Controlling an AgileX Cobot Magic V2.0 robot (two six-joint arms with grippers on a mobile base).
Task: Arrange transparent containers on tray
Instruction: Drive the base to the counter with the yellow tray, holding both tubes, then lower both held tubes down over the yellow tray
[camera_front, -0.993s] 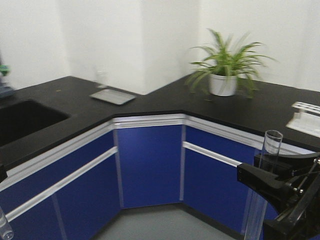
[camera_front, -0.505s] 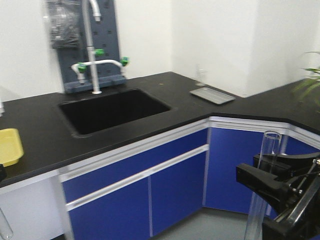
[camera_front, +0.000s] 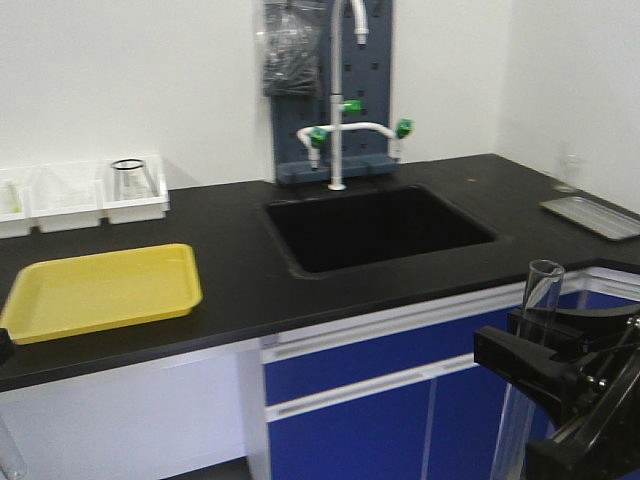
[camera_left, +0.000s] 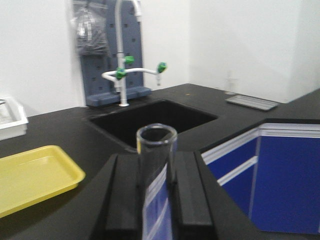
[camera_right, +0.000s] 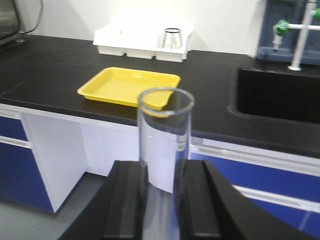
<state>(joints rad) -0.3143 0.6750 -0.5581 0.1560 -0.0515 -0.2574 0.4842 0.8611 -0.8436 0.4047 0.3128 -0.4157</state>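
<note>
While the left end effector (camera_left: 157, 172) is clamped on a first test tube (camera_left: 156, 145) and the right end effector (camera_right: 162, 175) on a second test tube (camera_right: 165, 130), both are held nearly upright, open rims upward. The yellow tray (camera_front: 100, 290) is laid flat on the worktop (camera_front: 240, 270), left of the sink (camera_front: 380, 225).

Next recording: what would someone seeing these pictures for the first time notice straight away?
The left gripper holds a clear test tube upright, close to its wrist camera, and the right gripper holds a second test tube the same way. Beyond them, the bright yellow tray lies with nothing on it on the black counter, to the left of the sink in the front view.
</note>
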